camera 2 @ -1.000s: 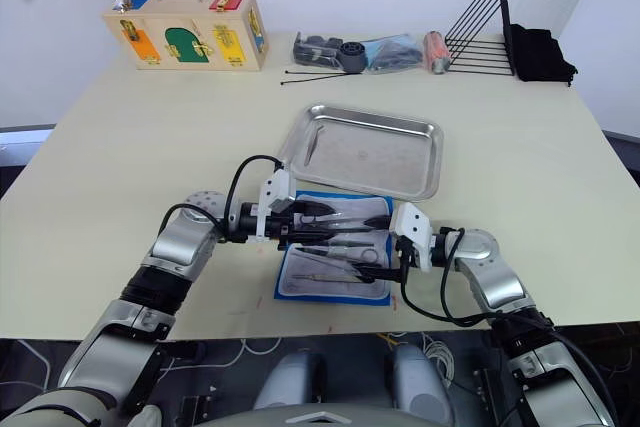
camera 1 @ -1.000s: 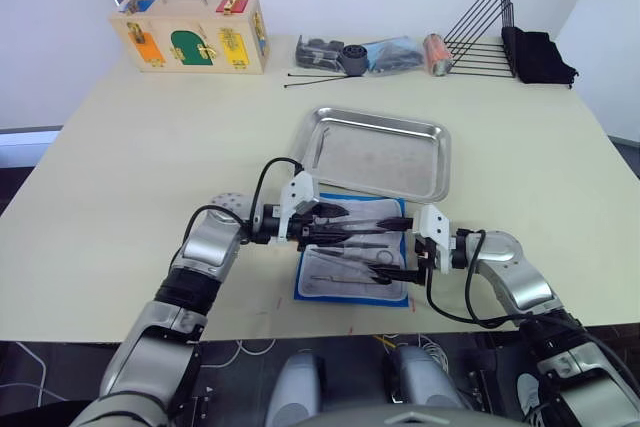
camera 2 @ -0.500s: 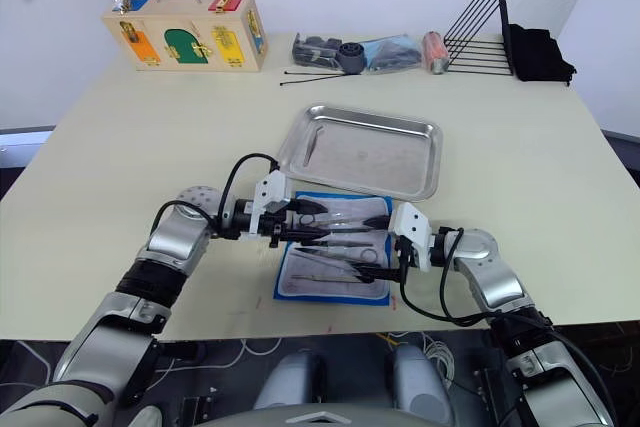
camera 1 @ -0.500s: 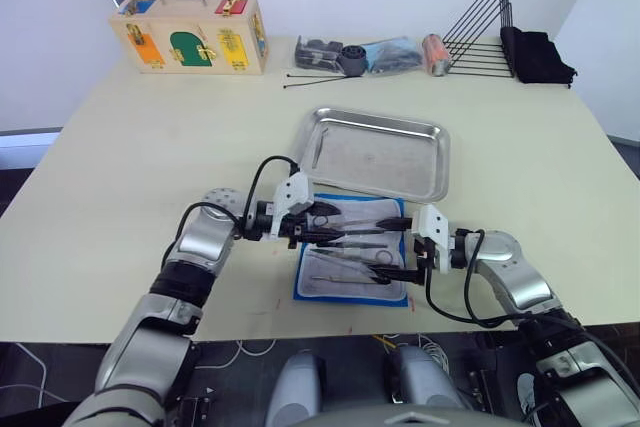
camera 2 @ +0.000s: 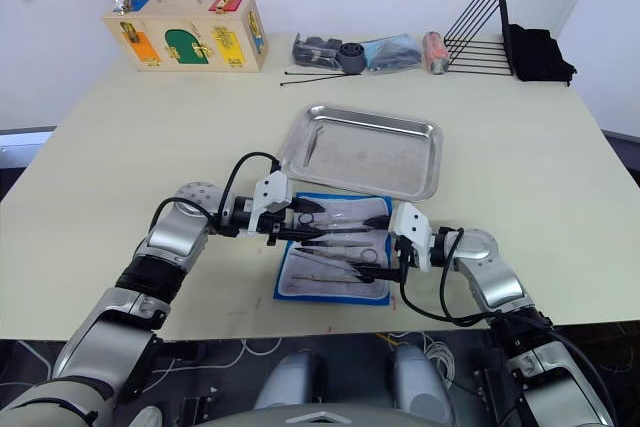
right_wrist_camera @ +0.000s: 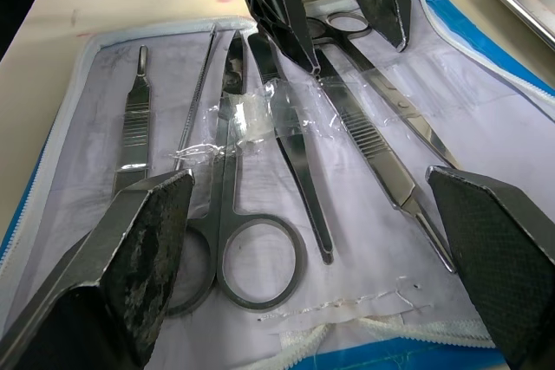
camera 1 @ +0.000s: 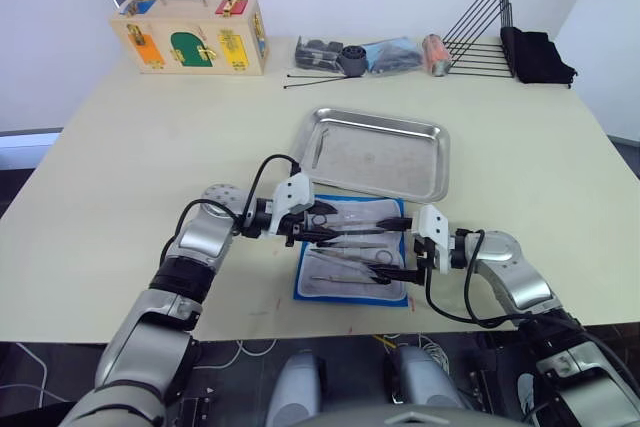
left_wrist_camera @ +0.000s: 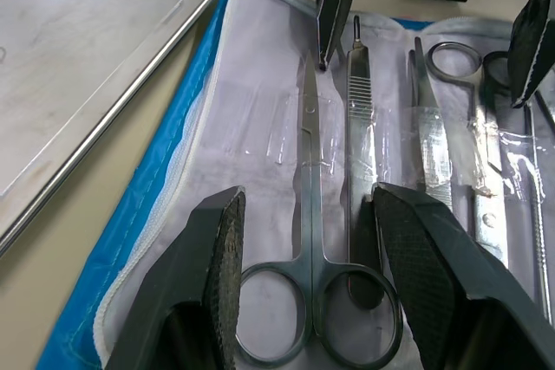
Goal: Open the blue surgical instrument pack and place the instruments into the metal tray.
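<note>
Status: the blue surgical instrument pack (camera 1: pixel 352 253) lies opened flat on the counter (camera 1: pixel 150 147), just in front of the metal tray (camera 1: pixel 378 152), its pale lining up. The other instruments (left_wrist_camera: pixel 347 171), scissors, forceps and scalpel handles, lie in a row on the lining, several held under clear tape. The tray holds one thin instrument; opening is judged complete, transfer started. The left end effector (left_wrist_camera: pixel 308 275) is spread, its fingers straddling the ring handles of a pair of scissors (left_wrist_camera: pixel 310 240) without closing on them. The right end effector (right_wrist_camera: pixel 303 283) is spread wide above the opposite end of the pack, holding nothing. Surroundings: pale cream counter against white walls; along the far edge a wooden latch box (camera 1: pixel 190 35), a black wire rack (camera 1: pixel 480 32), dark cloth (camera 1: pixel 538 57) and small clutter.
</note>
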